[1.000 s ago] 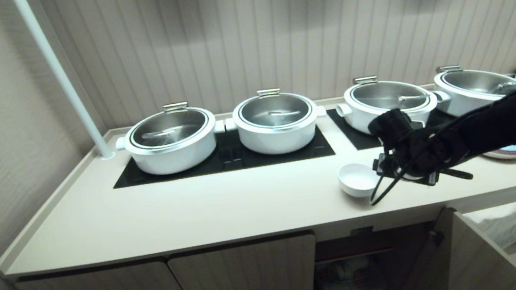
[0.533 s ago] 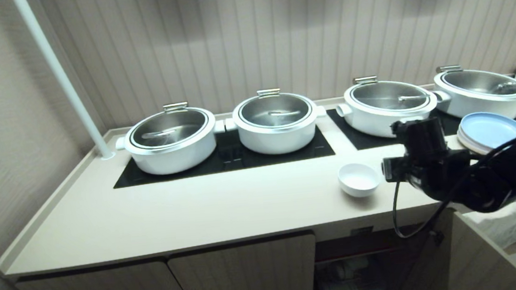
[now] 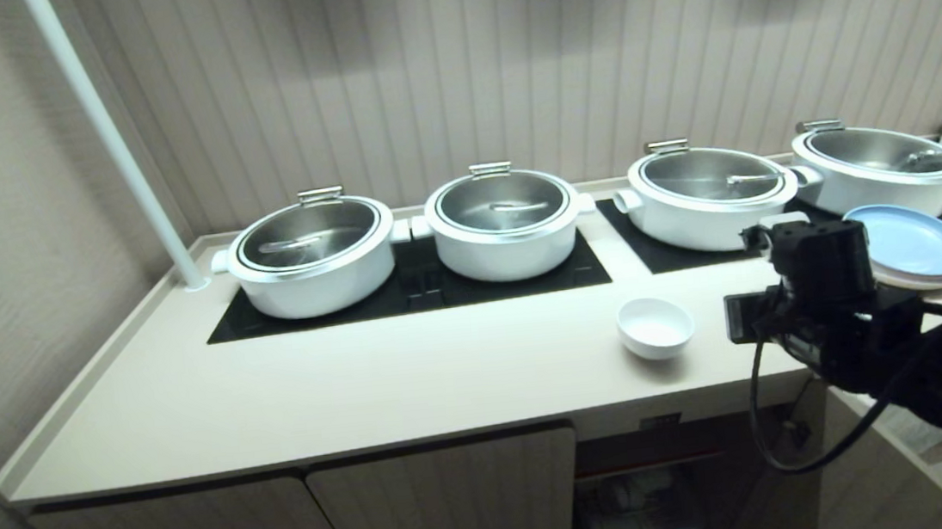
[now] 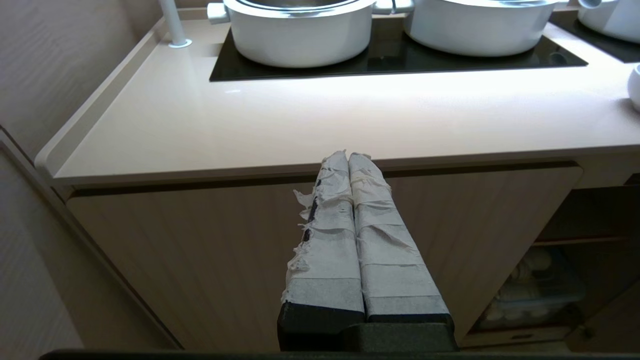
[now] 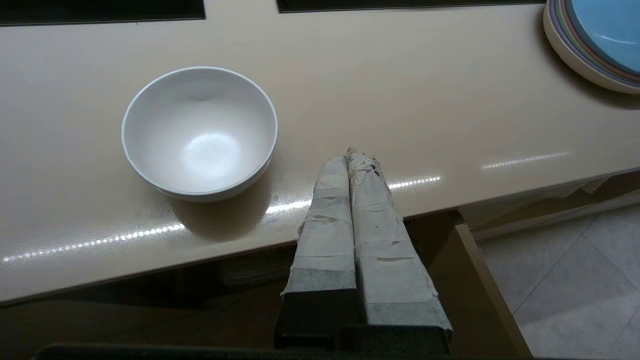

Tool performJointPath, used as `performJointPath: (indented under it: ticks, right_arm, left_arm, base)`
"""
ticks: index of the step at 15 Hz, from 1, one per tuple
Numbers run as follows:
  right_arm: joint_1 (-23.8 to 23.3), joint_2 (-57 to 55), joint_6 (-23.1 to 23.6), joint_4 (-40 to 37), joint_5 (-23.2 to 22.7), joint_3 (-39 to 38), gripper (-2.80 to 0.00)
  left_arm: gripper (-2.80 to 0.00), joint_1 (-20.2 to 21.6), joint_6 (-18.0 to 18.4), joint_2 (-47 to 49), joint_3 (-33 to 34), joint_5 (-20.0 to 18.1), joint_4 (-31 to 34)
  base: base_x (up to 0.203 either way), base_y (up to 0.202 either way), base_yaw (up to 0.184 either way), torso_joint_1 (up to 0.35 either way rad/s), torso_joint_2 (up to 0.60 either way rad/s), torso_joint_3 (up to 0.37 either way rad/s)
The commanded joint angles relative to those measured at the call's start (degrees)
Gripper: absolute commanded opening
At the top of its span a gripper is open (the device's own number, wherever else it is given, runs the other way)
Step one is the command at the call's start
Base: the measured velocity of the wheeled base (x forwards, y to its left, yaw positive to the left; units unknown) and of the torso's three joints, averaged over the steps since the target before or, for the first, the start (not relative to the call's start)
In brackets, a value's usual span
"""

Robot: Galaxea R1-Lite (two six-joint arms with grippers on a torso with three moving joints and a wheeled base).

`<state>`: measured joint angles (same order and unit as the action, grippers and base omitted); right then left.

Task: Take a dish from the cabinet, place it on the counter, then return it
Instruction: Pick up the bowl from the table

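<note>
Small glossy white round bowl (image 5: 199, 133) — upright on the long cream-beige countertop (image 3: 344, 380), free of my jaws.

Right gripper (image 5: 357, 156): taped fingers pressed together on nothing, held above the counter's front edge, wrist angled down; the bowl sits near, off to its left, apart from the tips. Left gripper (image 4: 349, 157): parked before a closed door of the beige wood-grain cabinet (image 4: 200, 250), jaws likewise together and empty. Stacked pastel plates (image 3: 911, 252) lie well to the bowl's right. Hard to make out — the dim contents of the open cabinet bay under the bowl; in the head view the right gripper's tips cannot be made out.
</note>
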<state>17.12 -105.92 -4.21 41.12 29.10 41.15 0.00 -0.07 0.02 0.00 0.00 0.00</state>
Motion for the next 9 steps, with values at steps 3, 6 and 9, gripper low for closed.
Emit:
performJointPath:
  ticks: [3,6,9]
  right_arm:
    - [0.0,2.2,0.0,1.6,0.1,-2.6,-2.8]
    - [0.0,5.4,0.0,1.6,-1.3,-4.0,-2.8]
    - [0.0,12.1,0.9,1.5,-2.2,-7.2,-2.8]
  left_arm:
    - [-2.8,0.0,0.0,0.0,0.0,0.0,0.0]
    - [-2.8,0.0,0.0,0.0,0.0,0.0,0.0]
    - [-2.8,0.0,0.0,0.0,0.0,0.0,0.0]
  base:
    - [0.0,0.0,0.0,0.0,0.0,0.0]
    - [0.0,0.0,0.0,0.0,0.0,0.0]
    - [0.0,0.0,0.0,0.0,0.0,0.0]
